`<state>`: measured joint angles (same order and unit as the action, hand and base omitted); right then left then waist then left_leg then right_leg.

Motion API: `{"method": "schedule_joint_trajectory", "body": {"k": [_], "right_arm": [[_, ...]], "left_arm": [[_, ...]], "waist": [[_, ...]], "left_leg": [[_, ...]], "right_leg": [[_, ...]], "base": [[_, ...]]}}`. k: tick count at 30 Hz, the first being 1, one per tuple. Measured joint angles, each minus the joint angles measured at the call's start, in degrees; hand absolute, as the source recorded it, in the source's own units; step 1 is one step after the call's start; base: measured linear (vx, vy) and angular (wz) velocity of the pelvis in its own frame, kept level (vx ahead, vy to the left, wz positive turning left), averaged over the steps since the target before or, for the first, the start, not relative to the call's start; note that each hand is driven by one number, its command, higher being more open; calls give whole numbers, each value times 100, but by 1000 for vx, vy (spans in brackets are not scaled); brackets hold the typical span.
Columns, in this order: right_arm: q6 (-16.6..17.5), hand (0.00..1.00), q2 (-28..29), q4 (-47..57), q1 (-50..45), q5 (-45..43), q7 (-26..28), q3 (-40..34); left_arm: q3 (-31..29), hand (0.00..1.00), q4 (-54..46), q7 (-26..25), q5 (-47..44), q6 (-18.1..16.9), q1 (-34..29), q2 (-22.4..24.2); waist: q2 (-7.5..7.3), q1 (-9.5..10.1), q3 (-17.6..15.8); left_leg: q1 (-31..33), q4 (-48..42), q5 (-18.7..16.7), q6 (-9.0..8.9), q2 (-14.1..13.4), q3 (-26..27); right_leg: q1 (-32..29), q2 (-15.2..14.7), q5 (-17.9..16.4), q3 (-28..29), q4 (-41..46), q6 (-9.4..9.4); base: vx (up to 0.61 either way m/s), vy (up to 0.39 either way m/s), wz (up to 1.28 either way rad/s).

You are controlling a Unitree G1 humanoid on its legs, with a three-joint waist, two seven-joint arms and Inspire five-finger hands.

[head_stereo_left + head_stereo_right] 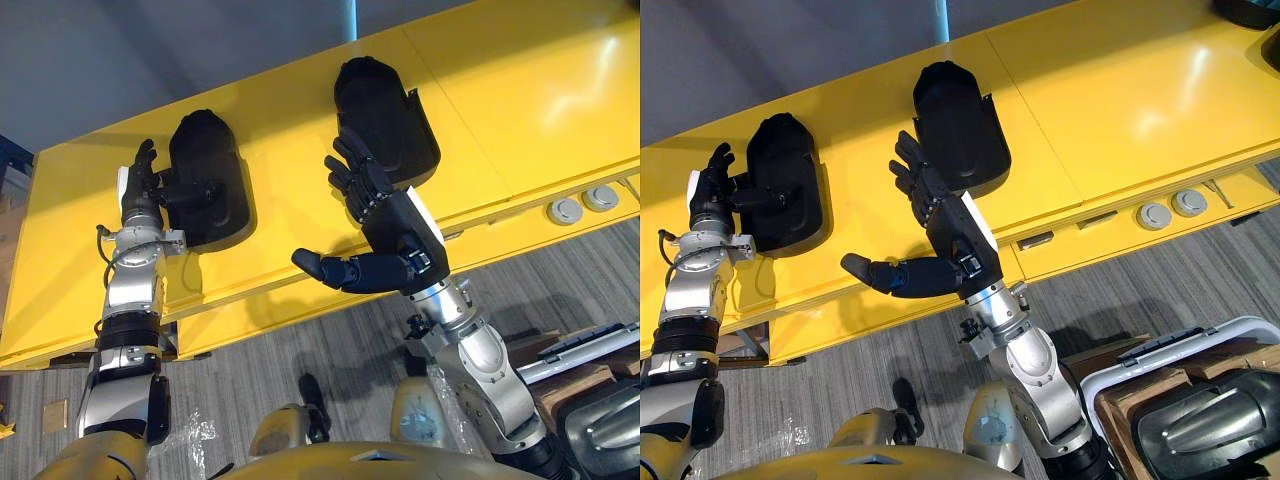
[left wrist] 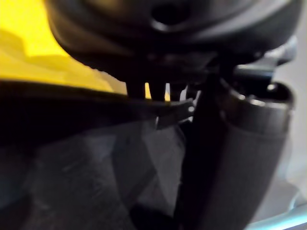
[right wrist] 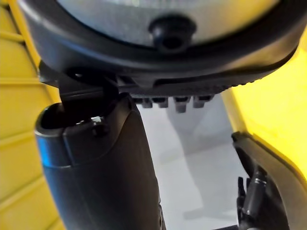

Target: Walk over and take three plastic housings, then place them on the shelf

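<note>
Two black plastic housings lie on the yellow shelf (image 1: 520, 110). The left housing (image 1: 212, 175) has my left hand (image 1: 143, 188) at its left edge: the fingers point up beside it and the straight thumb lies across its rim, seen close in the left wrist view (image 2: 249, 143). My right hand (image 1: 395, 235) hovers open just in front of the right housing (image 1: 385, 115), fingers spread toward its near rim and thumb stuck out over the shelf's front edge. The right wrist view has the left housing's rim (image 3: 158, 57) past the thumb (image 3: 96, 163).
Another dark housing (image 1: 1250, 10) peeks in at the shelf's far right corner. A white bin (image 1: 1240, 335) with cardboard and a grey housing (image 1: 1200, 425) stands on the floor at lower right. Two round grey fittings (image 1: 1170, 208) sit in the shelf's front ledge.
</note>
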<state>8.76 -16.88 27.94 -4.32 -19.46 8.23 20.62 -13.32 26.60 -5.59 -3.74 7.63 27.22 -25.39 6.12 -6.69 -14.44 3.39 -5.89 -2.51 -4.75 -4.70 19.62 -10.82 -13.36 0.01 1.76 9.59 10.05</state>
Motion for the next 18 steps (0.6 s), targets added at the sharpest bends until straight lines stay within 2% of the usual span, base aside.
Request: {"method": "schedule_joint_trajectory", "body": {"k": [8, 12, 16, 18], "right_arm": [[66, 100, 150, 0, -311, 7, 19, 55], [74, 100, 153, -1, -546, 105, -20, 166], [77, 100, 189, -14, -657, 388, -149, 333], [122, 100, 246, -21, -657, 467, -228, 353]], "left_arm": [[44, 100, -385, -569, 14, -23, -2, -132], [-154, 100, -1037, -710, -159, -350, -5, -449], [-196, 100, -1630, -622, -842, -817, -87, -478], [-195, 100, -1817, -529, -1176, -943, -104, -461]], "waist": [[-15, -8, 8], [-30, 15, 74], [-105, 42, 432], [-155, 40, 553]], "left_leg": [[-256, 67, -13, -13, -32, -11], [-454, 140, -12, -17, -72, -65], [-648, 289, 1, -37, -96, -133], [-706, 326, 7, -46, -96, -149]], "right_leg": [[336, 52, 53, -56, -217, -11], [631, 82, 78, -165, -397, -25], [907, 143, 94, -299, -592, -31], [984, 148, 94, -326, -652, -31]], "base": [[0, 0, 0], [10, -7, 4], [47, -23, 9], [34, -9, 6]]}}
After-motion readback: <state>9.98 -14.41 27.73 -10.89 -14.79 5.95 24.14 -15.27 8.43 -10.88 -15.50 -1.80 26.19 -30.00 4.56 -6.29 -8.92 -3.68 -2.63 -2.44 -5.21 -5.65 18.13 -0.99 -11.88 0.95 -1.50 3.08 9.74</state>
